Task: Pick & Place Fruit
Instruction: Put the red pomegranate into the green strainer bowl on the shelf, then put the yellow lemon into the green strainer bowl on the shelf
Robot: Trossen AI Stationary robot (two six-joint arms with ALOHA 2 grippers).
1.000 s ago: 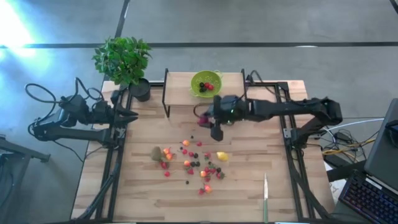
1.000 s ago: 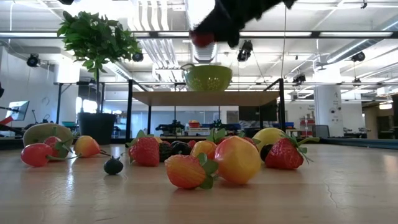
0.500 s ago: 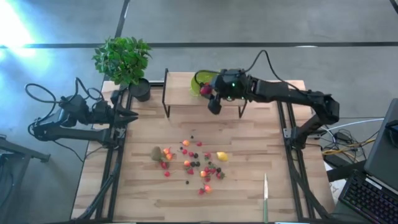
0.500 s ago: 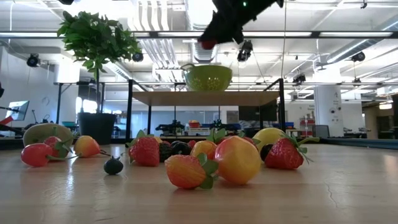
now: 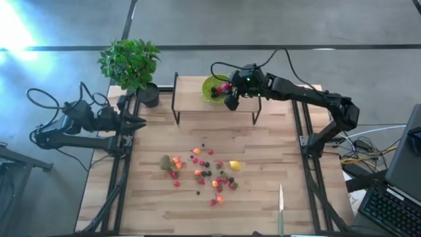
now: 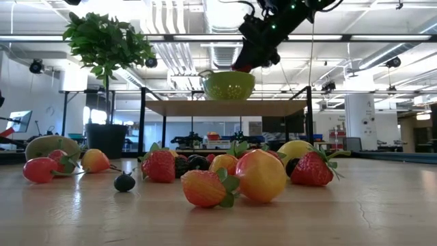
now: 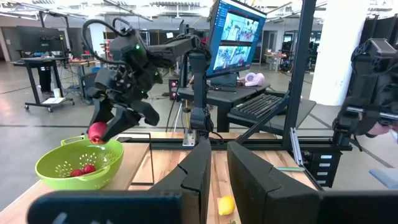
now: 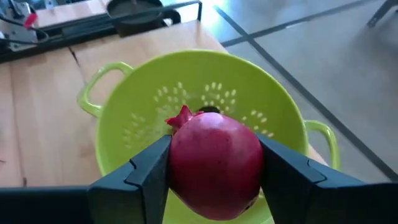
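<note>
Right hand [image 8: 214, 186] grips pomegranate [image 8: 214, 165] over bowl [image 8: 124, 124]; few fruits in, most fruit [image 5: 204, 172] left mid-table.

The right gripper [image 8: 214, 165], clamping a red pomegranate [image 8: 216, 163], has moved from mid-table to seemingly above the green bowl [image 8: 149, 106].

A red pomegranate [image 8: 216, 163] with a small crown sits clamped between two dark fingers [image 8: 147, 169], directly above the green bowl [image 8: 134, 118]. Two small red fruits [image 7: 83, 170] already lie inside that bowl. The remaining fruit [image 5: 204, 172] — strawberries, berries, a yellow lemon [image 5: 235, 164], a brown kiwi [image 5: 165, 162] — lies scattered loosely mid-table.
</note>
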